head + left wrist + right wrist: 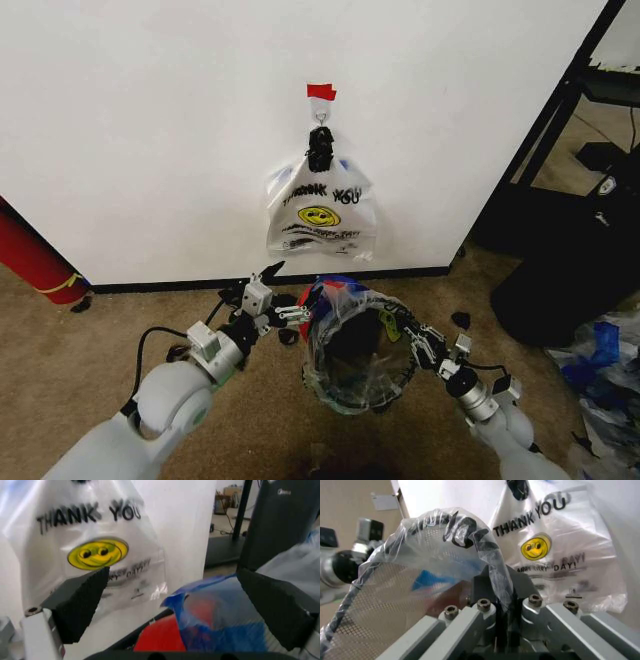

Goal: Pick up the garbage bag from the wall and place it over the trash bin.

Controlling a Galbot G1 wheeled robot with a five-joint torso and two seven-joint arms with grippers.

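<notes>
The garbage bag (338, 300), thin see-through plastic with blue patches, is draped over the small round trash bin (312, 368) on the carpet in front of the wall (150, 120). My right gripper (397, 326) is at the bin's right rim, shut on the bag's film (470, 540), which runs between its fingers (492, 592) over the mesh bin wall (385, 603). My left gripper (297, 318) is at the bin's left side and stands open. Its pads (80, 603) are wide apart, with a blue patch of the bag (220, 607) just beyond them.
A white "THANK YOU" smiley bag (320, 215) hangs on a hook (321, 118) under red tape (321, 92), right behind the bin. A red cylinder (35, 262) leans at the left. A black bulk (570, 280) and loose plastic (600, 365) lie at the right.
</notes>
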